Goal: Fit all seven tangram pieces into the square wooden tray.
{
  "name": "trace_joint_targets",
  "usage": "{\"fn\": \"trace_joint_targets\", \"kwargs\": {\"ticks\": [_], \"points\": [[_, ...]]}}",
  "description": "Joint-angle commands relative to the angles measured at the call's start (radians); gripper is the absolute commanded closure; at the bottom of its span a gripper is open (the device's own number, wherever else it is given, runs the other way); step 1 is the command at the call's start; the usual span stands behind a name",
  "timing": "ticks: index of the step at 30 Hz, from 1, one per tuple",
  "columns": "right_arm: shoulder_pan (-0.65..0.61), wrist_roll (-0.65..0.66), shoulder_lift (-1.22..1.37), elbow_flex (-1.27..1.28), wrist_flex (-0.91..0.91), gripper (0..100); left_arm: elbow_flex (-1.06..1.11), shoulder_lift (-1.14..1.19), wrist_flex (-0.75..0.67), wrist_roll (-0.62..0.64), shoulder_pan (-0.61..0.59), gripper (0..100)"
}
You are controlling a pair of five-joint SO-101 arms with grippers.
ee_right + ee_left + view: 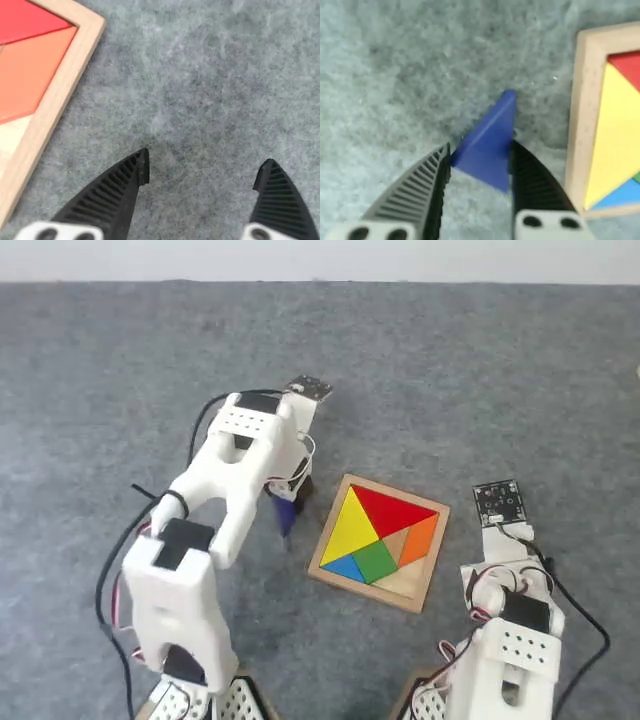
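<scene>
The square wooden tray [325, 565] lies on the grey carpet and holds red, yellow, orange, green, light blue and pale wood pieces. Bare wood shows along its near right side. A dark blue triangle [487, 145] stands on edge just left of the tray, and my left gripper [480, 155] is shut on it; from above the same triangle [286, 512] pokes out under the left arm. My right gripper [202, 175] hangs open over bare carpet just right of the tray's rim [60, 85], nothing between its fingers.
Grey carpet [450, 370] covers the whole table, with free room behind and to both sides of the tray. The right arm's base [505, 660] stands at the near right, the left arm's base [185, 680] at the near left.
</scene>
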Motion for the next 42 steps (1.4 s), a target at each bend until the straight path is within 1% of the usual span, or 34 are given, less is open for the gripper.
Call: {"fn": "trace_joint_targets", "kwargs": {"ticks": [1, 9, 15, 17, 19, 22, 23, 26, 28, 30, 35, 42], "points": [[-0.008, -0.006, -0.018, -0.009, -0.018, 65.6, -0.002, -0.092, 0.048, -0.008, 0.002, 91], [-0.008, -0.006, -0.018, -0.009, -0.018, 65.6, 0.013, -0.181, 0.101, -0.018, 0.011, 91], [-0.008, -0.006, -0.018, -0.009, -0.019, 65.6, 0.114, -0.233, 0.069, -0.023, 0.117, 91], [-0.008, -0.006, -0.018, -0.009, -0.019, 65.6, 0.127, -0.245, 0.06, -0.021, 0.135, 91], [-0.007, -0.006, -0.018, -0.009, -0.018, 65.6, 0.122, -0.249, 0.057, -0.021, 0.098, 86], [-0.007, -0.006, -0.018, -0.009, -0.018, 65.6, 0.105, -0.245, 0.009, -0.029, -0.003, 74], [-0.007, -0.006, -0.018, -0.009, -0.018, 65.6, 0.094, -0.245, 0.002, -0.035, -0.038, 72], [-0.007, -0.006, -0.018, -0.009, -0.018, 65.6, 0.065, -0.242, -0.003, -0.087, -0.118, 72], [-0.007, -0.006, -0.018, -0.009, -0.018, 65.6, 0.061, -0.212, -0.003, -0.101, -0.137, 72], [-0.008, -0.006, -0.018, -0.009, -0.018, 65.6, 0.058, -0.155, -0.006, -0.124, -0.135, 72], [-0.008, -0.006, -0.018, -0.009, -0.018, 65.6, 0.054, -0.031, -0.092, -0.138, -0.124, 72], [-0.008, -0.006, -0.018, -0.009, -0.018, 65.6, -0.008, 0.057, -0.097, -0.138, -0.117, 72]]}}
